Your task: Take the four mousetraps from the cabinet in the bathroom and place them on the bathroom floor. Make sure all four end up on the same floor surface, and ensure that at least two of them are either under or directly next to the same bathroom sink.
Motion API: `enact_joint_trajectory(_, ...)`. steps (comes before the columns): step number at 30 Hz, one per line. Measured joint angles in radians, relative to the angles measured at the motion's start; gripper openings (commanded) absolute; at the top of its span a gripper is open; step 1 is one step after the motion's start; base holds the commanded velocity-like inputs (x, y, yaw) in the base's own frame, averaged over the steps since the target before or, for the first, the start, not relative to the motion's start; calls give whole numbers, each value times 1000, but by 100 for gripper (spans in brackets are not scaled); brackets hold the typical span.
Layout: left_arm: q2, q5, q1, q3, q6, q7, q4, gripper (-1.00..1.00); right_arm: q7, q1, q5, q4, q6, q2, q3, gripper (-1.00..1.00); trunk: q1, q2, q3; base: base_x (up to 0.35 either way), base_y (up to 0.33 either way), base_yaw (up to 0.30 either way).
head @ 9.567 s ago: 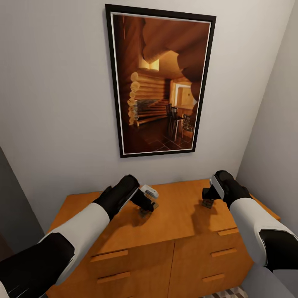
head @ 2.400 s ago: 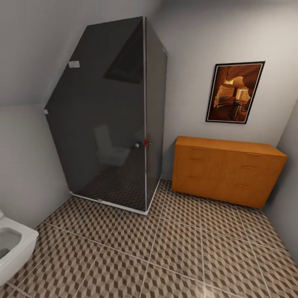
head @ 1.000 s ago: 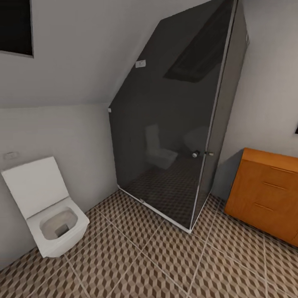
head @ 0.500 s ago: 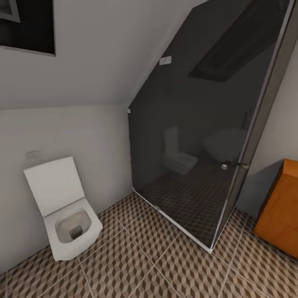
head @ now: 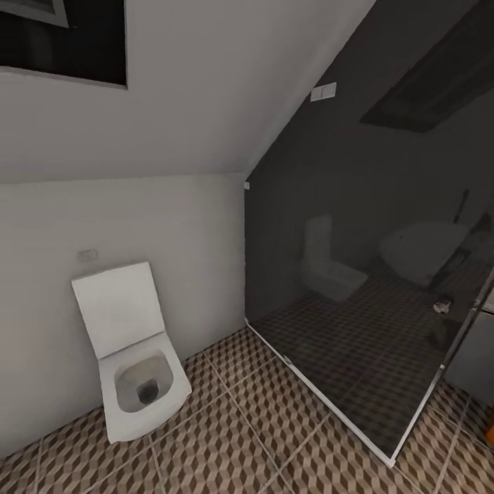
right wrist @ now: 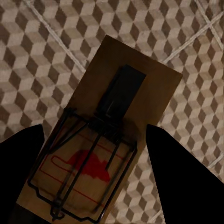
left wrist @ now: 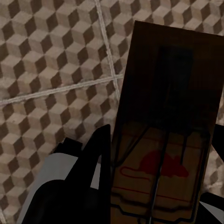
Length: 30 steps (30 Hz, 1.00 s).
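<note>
Carrying one mousetrap in each pincer: the left pincer (left wrist: 154,186) pinches a trap (left wrist: 163,140), the right pincer (right wrist: 93,177) another trap (right wrist: 105,135), above the floor (head: 226,439). Toilet (head: 137,363) at 11 o'clock. Next job, I think: find the sink.

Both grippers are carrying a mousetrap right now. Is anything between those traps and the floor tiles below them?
Nothing visible. The left mousetrap and the right mousetrap each hang over bare bathroom floor. The sink is not in sight; ahead stand a toilet and the shower glass.
</note>
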Motion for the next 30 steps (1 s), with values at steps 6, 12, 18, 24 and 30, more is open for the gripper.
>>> enact_joint_trajectory(6,0,0,0,0,0,0,0,-100,0,0,0,0,0,0,0,-100,0,0,0,318,0,277)
enact_joint_trajectory(12,0,0,0,0,0,0,0,-100,0,0,0,0,0,0,0,-100,0,0,0,304,0,277)
enact_joint_trajectory(18,0,0,0,0,0,0,0,-100,0,0,0,0,0,0,0,-100,0,0,0,294,0,277)
enact_joint_trajectory(24,3,2,0,1,0,1,0,-100,0,0,0,0,0,0,0,-100,0,0,0,253,0,277)
enact_joint_trajectory(30,42,20,0,2,0,2,1,-100,0,0,0,0,0,0,0,-100,0,0,0,81,0,179)
